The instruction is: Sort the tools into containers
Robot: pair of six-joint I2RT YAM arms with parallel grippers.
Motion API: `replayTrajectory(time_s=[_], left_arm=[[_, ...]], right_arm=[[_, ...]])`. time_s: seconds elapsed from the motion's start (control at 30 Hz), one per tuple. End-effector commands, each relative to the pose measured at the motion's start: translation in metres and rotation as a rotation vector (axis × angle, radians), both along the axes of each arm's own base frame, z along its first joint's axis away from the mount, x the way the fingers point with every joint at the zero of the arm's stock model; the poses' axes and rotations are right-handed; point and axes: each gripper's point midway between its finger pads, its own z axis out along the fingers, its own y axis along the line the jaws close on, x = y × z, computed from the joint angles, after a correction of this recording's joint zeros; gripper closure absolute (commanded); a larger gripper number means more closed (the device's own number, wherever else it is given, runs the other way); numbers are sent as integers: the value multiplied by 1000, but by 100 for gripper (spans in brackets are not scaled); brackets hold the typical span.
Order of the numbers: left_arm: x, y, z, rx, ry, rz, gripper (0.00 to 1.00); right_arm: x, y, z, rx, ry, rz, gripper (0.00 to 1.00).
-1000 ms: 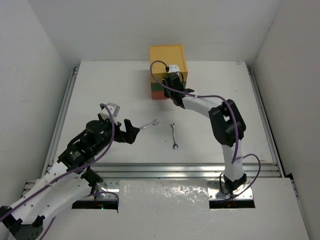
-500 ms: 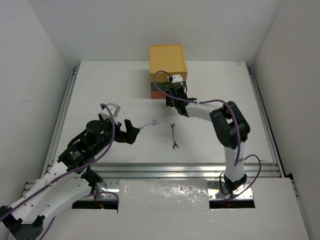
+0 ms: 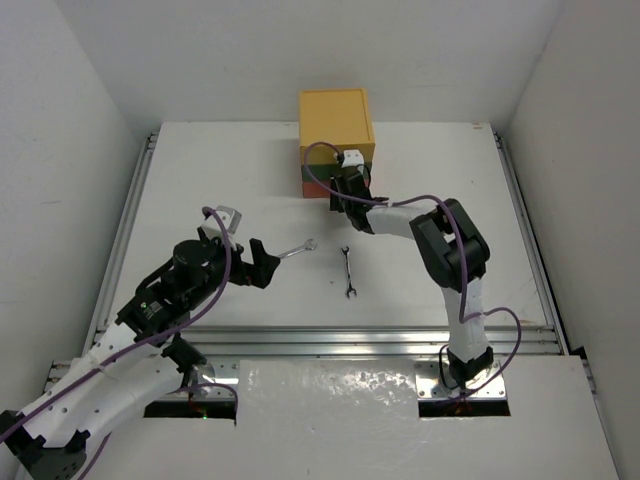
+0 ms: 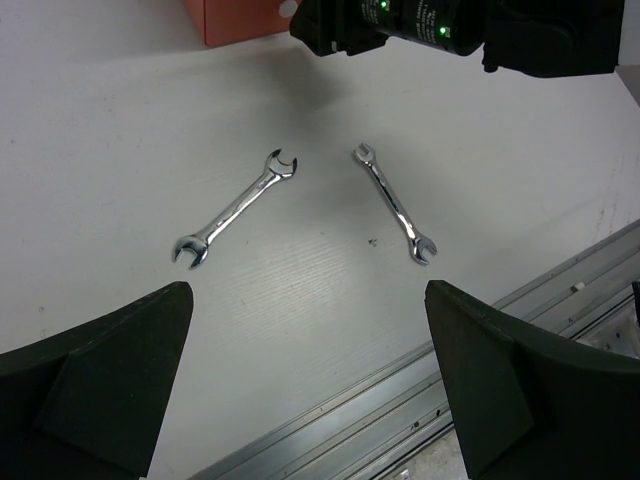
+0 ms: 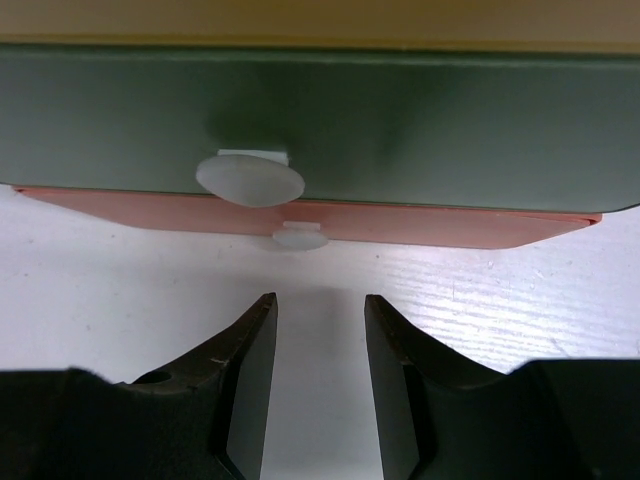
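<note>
The left gripper (image 3: 262,263) hovered high over the table (image 3: 200,170) with its jaws fully apart and nothing between them. Two silver wrenches lay flat on the table just ahead of it, the left wrench (image 4: 236,208) and the right wrench (image 4: 393,202), apart from each other. The right gripper (image 5: 318,305) sat at the front of the chest (image 3: 335,115), jaws partly apart and empty, just short of the green drawer (image 5: 450,130), its white knob (image 5: 250,178), and the red-orange drawer (image 5: 450,228) beneath
</note>
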Motion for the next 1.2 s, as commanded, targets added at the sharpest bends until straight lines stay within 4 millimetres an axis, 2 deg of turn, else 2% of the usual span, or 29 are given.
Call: replayTrajectory(time_s=[0.0, 0.37, 0.8, 1.03, 1.17], left_arm=[[5, -3, 9, -22, -38, -9, 0], [6, -6, 4, -11, -24, -18, 0], [5, -8, 4, -10, -22, -34, 0], [4, -10, 2, -9, -15, -49, 0], [4, -11, 3, -12, -18, -52, 0]], right_arm=[[23, 5, 24, 50, -111, -35, 59], [34, 7, 12, 58, -119, -65, 60], [43, 13, 27, 103, -160, -81, 61], [52, 16, 21, 87, -164, -87, 66], [53, 14, 20, 87, -171, -95, 73]])
